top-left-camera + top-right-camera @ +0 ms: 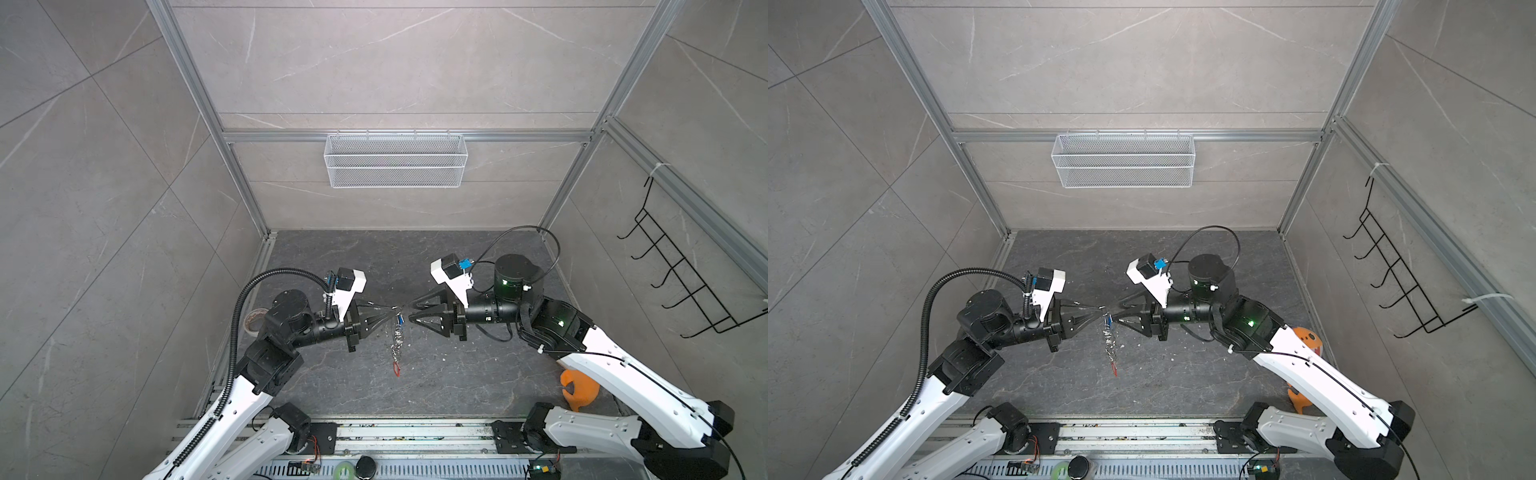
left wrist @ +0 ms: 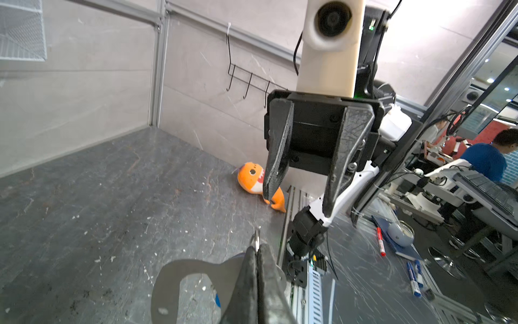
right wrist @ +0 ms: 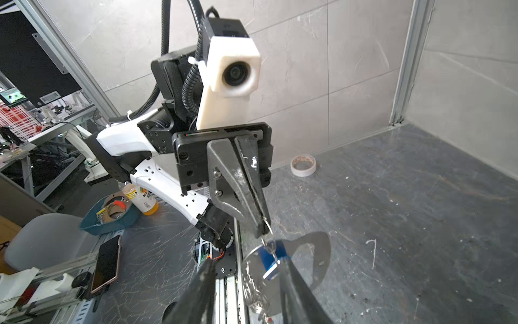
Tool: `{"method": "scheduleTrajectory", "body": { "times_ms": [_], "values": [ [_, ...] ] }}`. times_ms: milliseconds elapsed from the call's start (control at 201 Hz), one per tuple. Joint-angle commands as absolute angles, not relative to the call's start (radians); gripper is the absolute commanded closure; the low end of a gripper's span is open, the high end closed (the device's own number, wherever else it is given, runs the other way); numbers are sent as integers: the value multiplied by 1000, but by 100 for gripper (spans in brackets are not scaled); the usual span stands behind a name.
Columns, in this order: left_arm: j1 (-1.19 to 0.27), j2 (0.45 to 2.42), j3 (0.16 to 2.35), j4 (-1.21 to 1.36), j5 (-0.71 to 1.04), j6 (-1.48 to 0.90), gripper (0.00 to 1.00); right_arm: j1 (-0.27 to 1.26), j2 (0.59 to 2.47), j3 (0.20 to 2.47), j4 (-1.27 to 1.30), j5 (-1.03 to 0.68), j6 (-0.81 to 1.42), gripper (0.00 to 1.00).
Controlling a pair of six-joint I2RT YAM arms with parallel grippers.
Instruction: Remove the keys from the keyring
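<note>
Firmly pinched shut, the left gripper [image 1: 394, 319] holds the top ring of the silver ring-chain keyring [image 1: 398, 340], which hangs over the middle of the dark marbled tabletop [image 1: 332, 257]. A blue plastic key [image 3: 270, 258] sits just under the grip, beside the flat grey teardrop tag [image 2: 179, 273]. A red plastic key [image 1: 397, 369] dangles at the lower end; whether it touches the tabletop I cannot tell. The right gripper [image 1: 410, 312] faces the left one with its jaws partly spread, holding nothing, its tips just beside the top ring.

The printed label on a plastic bottle [image 3: 141, 199] beyond the front edge is too blurred to read.

A white tape roll [image 3: 303, 165] lies near the left edge, and an orange shark toy [image 2: 251, 179] lies near the front right corner, partly hidden by the right arm. A white wire-mesh basket [image 1: 395, 160] hangs on the back wall and a black wire hook rack [image 1: 681, 282] on the right wall.
</note>
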State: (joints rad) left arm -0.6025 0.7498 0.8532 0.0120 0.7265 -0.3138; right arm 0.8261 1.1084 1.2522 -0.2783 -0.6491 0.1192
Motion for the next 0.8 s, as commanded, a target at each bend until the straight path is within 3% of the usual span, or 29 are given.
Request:
{"method": "scheduleTrajectory", "body": {
  "times_ms": [0,448,792],
  "values": [
    [-604,723,836,280,702,-393,100,828,1100,1206,-116,-628,170,58],
    [-604,748,815,440,821,-466,100,828,1101,1159,33,-637,236,55],
    [-606,752,810,439,808,-465,100,828,1129,1164,96,-750,292,63]
  ]
}}
